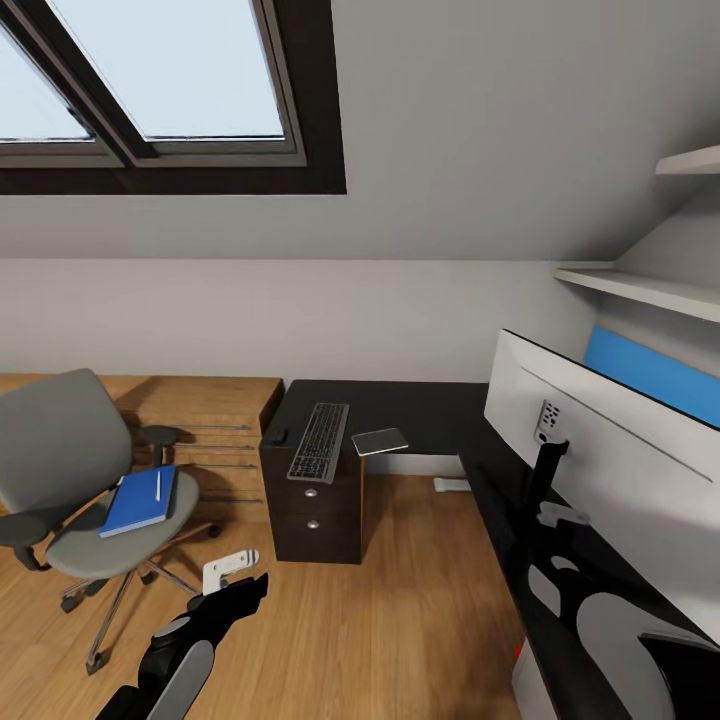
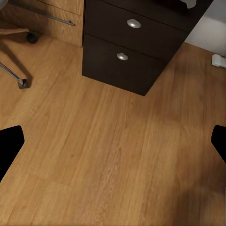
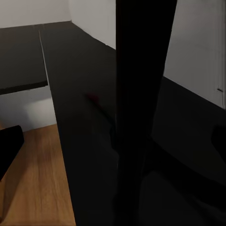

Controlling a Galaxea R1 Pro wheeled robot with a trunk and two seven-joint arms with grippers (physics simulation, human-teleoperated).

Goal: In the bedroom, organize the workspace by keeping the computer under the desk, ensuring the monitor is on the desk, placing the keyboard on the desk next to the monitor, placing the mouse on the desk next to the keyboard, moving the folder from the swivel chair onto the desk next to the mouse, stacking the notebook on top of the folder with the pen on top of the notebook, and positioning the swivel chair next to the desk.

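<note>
The glossy black L-shaped bench (image 1: 420, 415) carries the wide white-backed monitor (image 1: 610, 460), the dark-keyed silver keyboard (image 1: 319, 441), a small black mouse (image 1: 279, 436) beside it, and what seems a thin grey notebook (image 1: 379, 441). The bright blue folder (image 1: 140, 499) with a slim white pen (image 1: 158, 485) lies on the grey swivel chair (image 1: 70, 470). The left pincer (image 2: 113, 143) hangs released over the wood floor (image 2: 113, 155); whether the right pincer (image 3: 115, 146) is open I cannot tell.

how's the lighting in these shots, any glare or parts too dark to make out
Head view: bright, even daylight from the skylight, and the glossy desk mirrors the monitor arm. Left wrist view: evenly lit floor, soft shadow under the drawers. Right wrist view: very dark, with a black post blocking the centre.
</note>
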